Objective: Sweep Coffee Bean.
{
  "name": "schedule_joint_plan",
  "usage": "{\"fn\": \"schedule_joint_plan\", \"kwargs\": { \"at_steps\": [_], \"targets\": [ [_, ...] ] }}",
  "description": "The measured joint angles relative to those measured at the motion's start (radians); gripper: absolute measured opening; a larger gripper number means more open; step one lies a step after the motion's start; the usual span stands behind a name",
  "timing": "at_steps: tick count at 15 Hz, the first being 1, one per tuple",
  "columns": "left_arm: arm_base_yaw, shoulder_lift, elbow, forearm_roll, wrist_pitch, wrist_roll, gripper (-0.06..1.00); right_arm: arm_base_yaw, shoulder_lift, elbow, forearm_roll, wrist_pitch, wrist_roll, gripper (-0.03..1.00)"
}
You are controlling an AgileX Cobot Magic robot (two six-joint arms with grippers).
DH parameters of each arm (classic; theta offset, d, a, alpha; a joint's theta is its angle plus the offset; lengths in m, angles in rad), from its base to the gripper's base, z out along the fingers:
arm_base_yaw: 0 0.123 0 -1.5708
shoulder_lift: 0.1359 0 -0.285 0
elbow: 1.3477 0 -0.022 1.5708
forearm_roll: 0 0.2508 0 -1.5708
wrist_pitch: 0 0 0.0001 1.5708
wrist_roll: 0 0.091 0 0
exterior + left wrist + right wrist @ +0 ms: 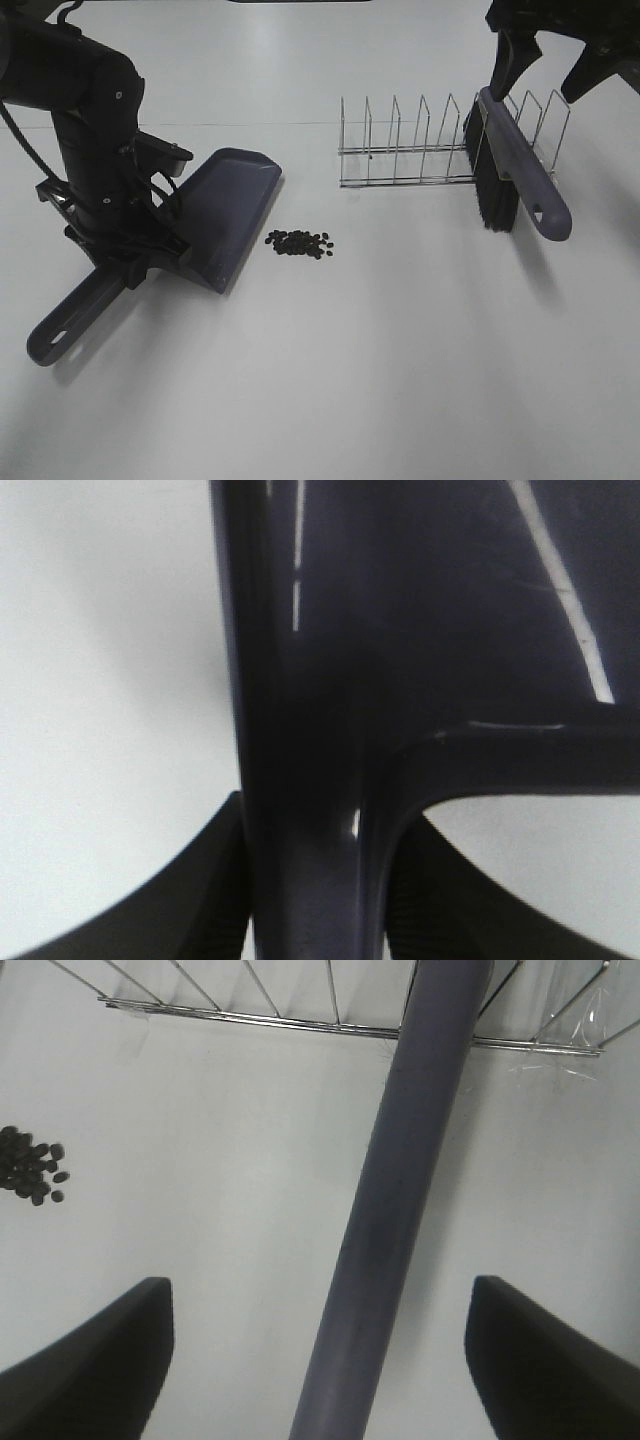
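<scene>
Between the closed jaws of the left tool [128, 268], the handle of the dustpan [225, 215] is gripped, and the pan is rested on the worktop [400, 380]. Just past the pan's lip, on the side away from that tool, the beans [299, 243] are gathered in a small heap, close to the edge but apart from it. The right tool [550, 65] is held wide open above the brush [520, 170], whose handle is seen between the jaws, untouched. The brush is propped in a wire rack [400, 150], bristles down.

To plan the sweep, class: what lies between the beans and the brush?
Only bare table between beans and brush, in the exterior high view; the rack stands behind that stretch.
</scene>
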Motion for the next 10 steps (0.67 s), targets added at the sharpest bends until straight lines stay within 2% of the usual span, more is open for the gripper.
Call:
{"fn": "schedule_joint_plan", "kwargs": {
  "at_steps": [6, 9, 10],
  "targets": [
    [0.000, 0.040, 0.000, 0.000, -0.001, 0.015, 0.34, 0.000, 0.180, -0.095, -0.016, -0.027, -0.003, 0.70],
    [0.000, 0.040, 0.000, 0.000, -0.001, 0.016, 0.34, 0.000, 0.259, -0.104, -0.090, -0.094, -0.003, 0.69],
    [0.000, 0.040, 0.000, 0.000, -0.001, 0.016, 0.34, 0.000, 0.265, -0.104, -0.092, -0.123, -0.003, 0.64]
  ]
}}
